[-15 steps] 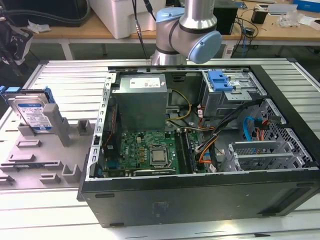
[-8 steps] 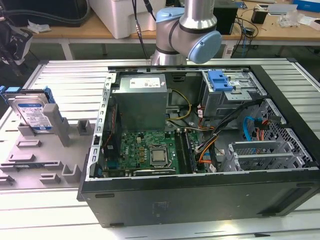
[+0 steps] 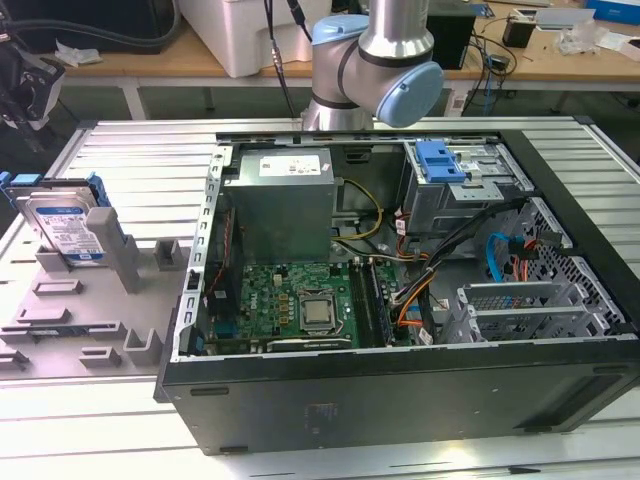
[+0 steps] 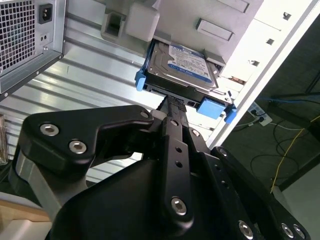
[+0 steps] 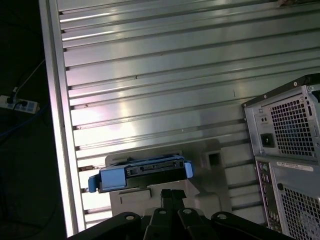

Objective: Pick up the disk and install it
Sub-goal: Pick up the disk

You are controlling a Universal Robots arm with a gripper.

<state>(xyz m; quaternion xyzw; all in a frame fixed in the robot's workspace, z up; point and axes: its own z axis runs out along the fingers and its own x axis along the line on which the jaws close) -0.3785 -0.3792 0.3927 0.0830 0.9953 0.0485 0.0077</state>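
At the left edge of the exterior view, the flat silver hard disk with its blue-and-white label and blue plastic carrier frame (image 3: 68, 228) stands tilted in a slot of the grey plastic fixture tray (image 3: 95, 305). The tray lies on the ribbed aluminium worktop (image 3: 140, 160). Right of it, and apart from the tray, the open black computer case (image 3: 400, 400) lies on its side. Inside are a grey metal power-supply box (image 3: 280, 200) at upper centre and a blue plastic latch piece (image 3: 440, 160) further right, above loose cables (image 3: 455, 230).

In the second wrist view the black end effector (image 4: 171, 102) points at the disk (image 4: 182, 62) at upper centre. In the first wrist view the end effector (image 5: 171, 192) sits at bottom centre, just below the disk (image 5: 142, 172). Its fingers are pressed together and hold nothing, and no contact with the disk is visible.

The likely risks:
- **Knocking the disk:** closed fingers driven onward could strike the leaning disk and tip it out of its slot.
- **Slipping grip:** a grip on the smooth plastic frame alone might slip.
- **Snagging:** the cables by the bay could snag the disk.
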